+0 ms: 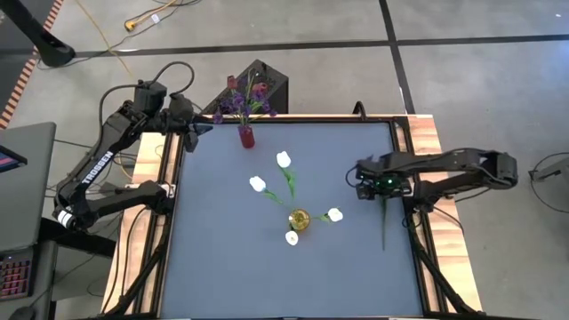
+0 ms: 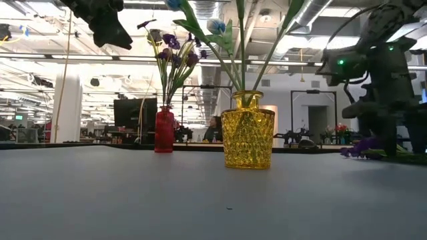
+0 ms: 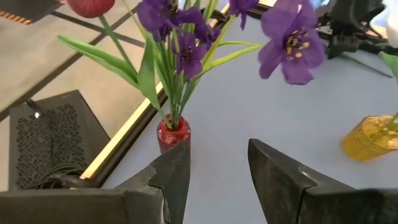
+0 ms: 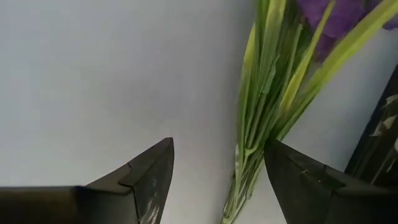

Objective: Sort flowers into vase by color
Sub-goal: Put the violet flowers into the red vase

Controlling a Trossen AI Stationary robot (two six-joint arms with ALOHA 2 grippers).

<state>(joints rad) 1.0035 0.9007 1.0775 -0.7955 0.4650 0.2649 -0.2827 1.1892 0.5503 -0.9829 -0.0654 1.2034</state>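
Note:
A red vase (image 1: pixel 246 136) near the table's far left corner holds purple sprigs (image 3: pixel 177 37) and a dark red tulip (image 3: pixel 90 5). A yellow vase (image 1: pixel 300 220) at mid-table holds several white tulips (image 1: pixel 284 160). My left gripper (image 3: pixel 217 152) is open, hovering just left of the red vase (image 3: pixel 173 132). One more purple sprig (image 1: pixel 384 213) lies flat on the table by the right edge. My right gripper (image 4: pixel 217 143) is open above the sprig's green stems (image 4: pixel 261 124), which run between its fingers, close to one of them. The sprig's purple bloom (image 4: pixel 336 18) shows beyond.
A black box (image 1: pixel 267 84) stands just beyond the table's far edge, behind the red vase. Wooden rails (image 1: pixel 425 142) frame the table's left and right sides. Bare grey tabletop (image 1: pixel 267 276) lies toward the near edge.

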